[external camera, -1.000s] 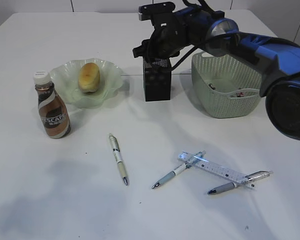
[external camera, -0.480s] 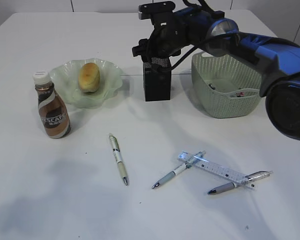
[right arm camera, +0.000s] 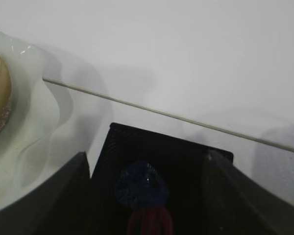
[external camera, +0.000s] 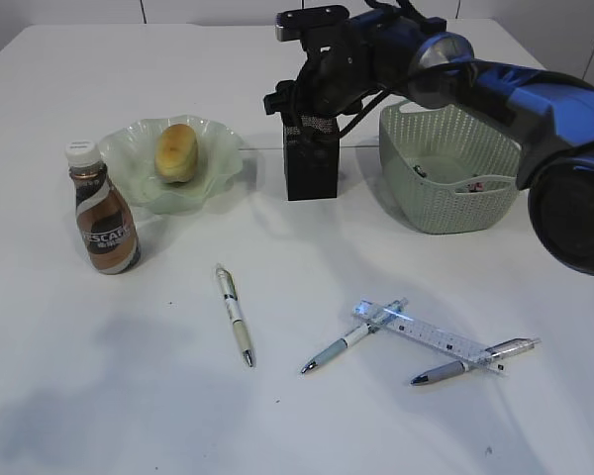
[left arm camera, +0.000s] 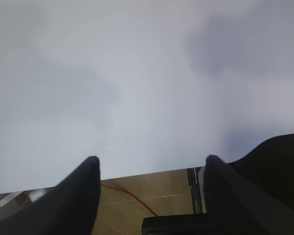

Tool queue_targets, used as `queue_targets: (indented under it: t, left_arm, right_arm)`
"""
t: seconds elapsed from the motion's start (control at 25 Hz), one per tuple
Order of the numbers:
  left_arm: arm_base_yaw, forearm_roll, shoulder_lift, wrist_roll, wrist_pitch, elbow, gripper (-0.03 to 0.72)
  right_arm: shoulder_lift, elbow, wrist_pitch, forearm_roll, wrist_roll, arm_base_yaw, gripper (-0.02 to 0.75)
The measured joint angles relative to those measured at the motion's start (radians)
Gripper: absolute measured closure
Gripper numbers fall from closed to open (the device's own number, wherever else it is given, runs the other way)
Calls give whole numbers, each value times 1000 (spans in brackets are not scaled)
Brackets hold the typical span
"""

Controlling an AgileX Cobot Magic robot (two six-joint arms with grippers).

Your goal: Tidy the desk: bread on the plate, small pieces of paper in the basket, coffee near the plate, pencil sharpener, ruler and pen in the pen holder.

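Observation:
The black pen holder [external camera: 311,168] stands between the plate [external camera: 218,170] and the basket [external camera: 445,203]. My right gripper [external camera: 307,111] hangs open just above it. In the right wrist view the right gripper [right arm camera: 147,159] straddles the holder [right arm camera: 186,152]; a blue and red pencil sharpener [right arm camera: 139,188] lies inside, touching neither finger. Bread [external camera: 176,150] sits on the plate. The coffee bottle [external camera: 104,223] stands beside the plate. Three pens [external camera: 235,315] [external camera: 351,336] [external camera: 472,360] and a clear ruler [external camera: 426,335] lie on the table. My left gripper [left arm camera: 152,159] is open and empty over the table edge.
Small paper pieces [external camera: 472,184] lie inside the green basket. The ruler rests across two of the pens at the front right. The right arm [external camera: 515,94] reaches in from the right above the basket. The left arm does not show in the exterior view.
My right gripper has opened wider above the pen holder's mouth. Everything on the table stays where it was.

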Motion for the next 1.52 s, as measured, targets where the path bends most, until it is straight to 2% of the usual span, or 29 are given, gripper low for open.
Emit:
queue_targets:
  t: [0.32,0.36,0.52,0.64,0.68,0.84,1.28,1.52]
  left_arm:
    - [0,4,0,0,0,0,222]
    - [0,8,0,0,0,0,222]
    - [0,8,0,0,0,0,222]
    - [0,8,0,0,0,0,222]
    - [0,6,0,0,0,0,222]
    - [0,-12,0,0,0,0,222]
    - [0,-42,0,0,0,0,222]
    - [0,-58,0,0,0,0,222]
  right_arm:
    - [-37,0,115,0,-12,0,185]
    - [-71,0,179,0,-26,0,185]
    - [-136,0,263,0,-32,0,185]
    - [-136,0,275,0,-32,0,185]
    - [-200,0,386,0,-34,0,185]
    - [-254,22,466,0,-36,0,185]
    - [-552,295,583,2,-107,0,185]
    - [-616,377,598,44,-120,0,186]
